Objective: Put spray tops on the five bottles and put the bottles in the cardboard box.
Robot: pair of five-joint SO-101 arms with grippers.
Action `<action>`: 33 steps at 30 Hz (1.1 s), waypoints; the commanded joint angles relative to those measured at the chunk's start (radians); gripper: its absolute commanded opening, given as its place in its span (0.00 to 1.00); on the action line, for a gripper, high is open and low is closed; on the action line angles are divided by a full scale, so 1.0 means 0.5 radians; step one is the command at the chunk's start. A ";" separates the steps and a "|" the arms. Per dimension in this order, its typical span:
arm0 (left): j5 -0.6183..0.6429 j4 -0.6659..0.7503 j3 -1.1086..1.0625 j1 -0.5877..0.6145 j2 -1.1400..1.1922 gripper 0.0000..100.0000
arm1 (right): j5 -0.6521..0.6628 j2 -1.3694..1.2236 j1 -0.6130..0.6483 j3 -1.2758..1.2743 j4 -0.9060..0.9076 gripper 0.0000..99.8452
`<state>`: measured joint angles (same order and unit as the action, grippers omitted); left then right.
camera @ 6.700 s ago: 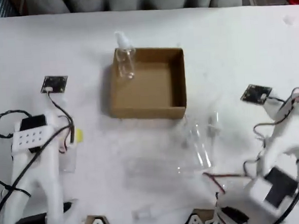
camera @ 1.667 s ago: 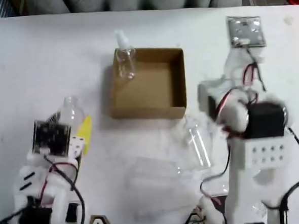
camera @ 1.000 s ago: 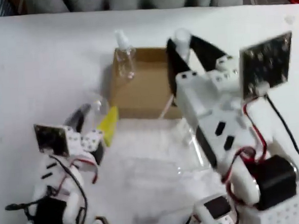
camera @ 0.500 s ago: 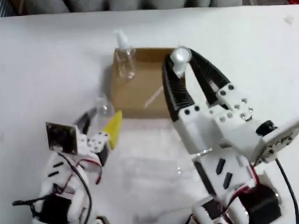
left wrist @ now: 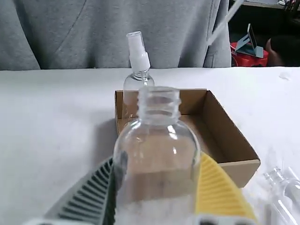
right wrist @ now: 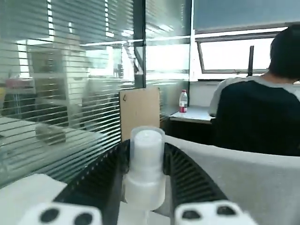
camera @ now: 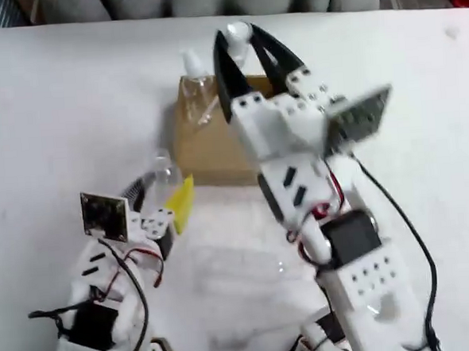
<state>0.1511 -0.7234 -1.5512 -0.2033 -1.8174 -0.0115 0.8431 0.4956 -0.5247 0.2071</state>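
Left pincer (camera: 165,180) clamps clear round bottle (left wrist: 157,154) between ribbed pads (left wrist: 215,192); right pincer (camera: 239,40), pinching white spray top (right wrist: 144,164), has swung past cardboard box (camera: 210,159) rear.

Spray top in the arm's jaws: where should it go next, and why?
Probably swing the spray top, gripped in the right arm's jaws, down toward the bottle clamped in the left arm's jaws, since that bottle's threaded neck is bare.

The table (camera: 54,91) is viewed from overhead. The left wrist camera is aimed low over it, close behind a bottle (left wrist: 157,154); the cardboard box (camera: 208,157) is shared by these 2 views. The right wrist camera is tilted upward behind a spray top (right wrist: 146,164).
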 commanded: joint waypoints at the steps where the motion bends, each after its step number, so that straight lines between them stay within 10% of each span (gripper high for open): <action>1: -0.028 0.190 -0.055 -0.008 -0.032 0.02 | 0.012 -0.238 0.106 0.310 -0.048 0.02; 33: -0.252 0.522 -0.282 -0.002 -0.026 0.02 | 0.021 -0.468 0.345 0.908 0.695 0.02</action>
<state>0.0376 -0.4994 -1.6955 -0.2033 -1.8159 -0.0115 0.5762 0.6874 -0.1212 0.5508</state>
